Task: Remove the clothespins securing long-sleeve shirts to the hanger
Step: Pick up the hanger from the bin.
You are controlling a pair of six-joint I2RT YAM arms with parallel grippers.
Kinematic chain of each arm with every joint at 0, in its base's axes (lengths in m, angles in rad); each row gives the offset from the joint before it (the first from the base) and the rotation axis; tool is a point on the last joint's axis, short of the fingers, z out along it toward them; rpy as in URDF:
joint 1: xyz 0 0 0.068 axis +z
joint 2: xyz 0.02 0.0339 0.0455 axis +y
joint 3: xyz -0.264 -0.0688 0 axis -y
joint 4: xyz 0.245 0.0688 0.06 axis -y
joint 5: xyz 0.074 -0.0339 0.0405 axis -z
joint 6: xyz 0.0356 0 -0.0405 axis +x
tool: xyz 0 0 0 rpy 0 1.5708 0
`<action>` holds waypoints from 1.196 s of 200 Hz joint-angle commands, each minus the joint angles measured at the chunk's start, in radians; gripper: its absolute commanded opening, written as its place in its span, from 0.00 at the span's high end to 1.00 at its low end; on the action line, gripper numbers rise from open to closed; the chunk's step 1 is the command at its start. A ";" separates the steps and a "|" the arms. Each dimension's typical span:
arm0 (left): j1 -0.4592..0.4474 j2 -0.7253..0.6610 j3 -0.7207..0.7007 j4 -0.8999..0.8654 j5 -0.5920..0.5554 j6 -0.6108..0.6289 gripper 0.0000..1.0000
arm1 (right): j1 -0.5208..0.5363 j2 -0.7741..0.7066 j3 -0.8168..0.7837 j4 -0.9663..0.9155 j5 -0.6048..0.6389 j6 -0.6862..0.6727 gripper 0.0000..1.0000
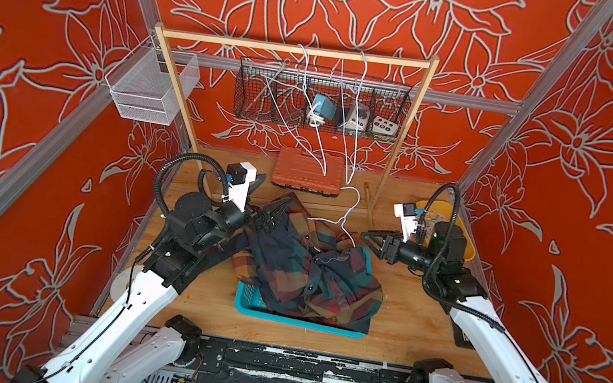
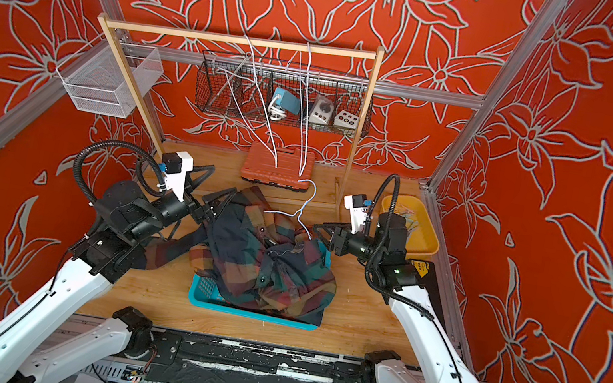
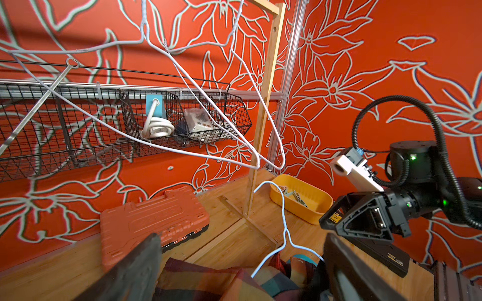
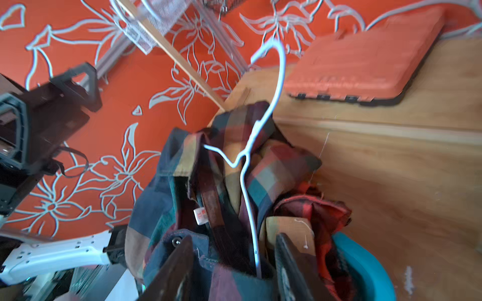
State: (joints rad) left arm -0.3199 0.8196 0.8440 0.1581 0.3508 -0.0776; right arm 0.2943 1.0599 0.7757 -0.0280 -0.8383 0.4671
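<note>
Plaid long-sleeve shirts (image 1: 304, 268) lie heaped in a teal basket (image 1: 275, 316), with a sleeve trailing toward the left arm. A red-and-black check one (image 4: 313, 208) is tucked at the heap's right side. A white wire hanger (image 1: 347, 212) pokes up out of the heap. My left gripper (image 1: 272, 212) is open at the heap's back left, nothing between its fingers (image 3: 146, 260). My right gripper (image 1: 368, 239) is open at the basket's back right corner, pointing at the hanger wire and collar. Clothespins (image 3: 294, 196) lie in the yellow tub (image 2: 425, 238). None shows on the shirts.
A wooden rack (image 1: 299, 50) stands at the back with bare white hangers (image 1: 354, 124) on its bar. Behind it a black wire basket (image 1: 320, 100) hangs on the wall. An orange tool case (image 1: 308, 171) lies under the rack and a mesh bin (image 1: 149, 86) hangs left.
</note>
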 commanded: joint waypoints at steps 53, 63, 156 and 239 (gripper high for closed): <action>0.007 -0.004 -0.019 0.014 0.029 -0.011 0.07 | 0.086 0.195 0.068 0.160 -0.015 -0.003 0.48; 0.007 -0.002 -0.021 0.014 0.029 -0.011 0.07 | 0.099 0.223 0.078 0.193 -0.015 0.007 0.48; 0.008 0.004 -0.024 0.000 0.030 0.002 0.07 | 0.194 0.383 0.203 0.287 -0.017 -0.034 0.89; 0.013 -0.023 -0.032 -0.066 -0.002 0.012 0.08 | 0.198 0.026 0.141 0.091 -0.033 -0.387 1.00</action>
State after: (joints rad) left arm -0.3138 0.8200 0.8204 0.1177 0.3588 -0.0814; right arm 0.4919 1.2179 0.9501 0.0872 -0.8532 0.2226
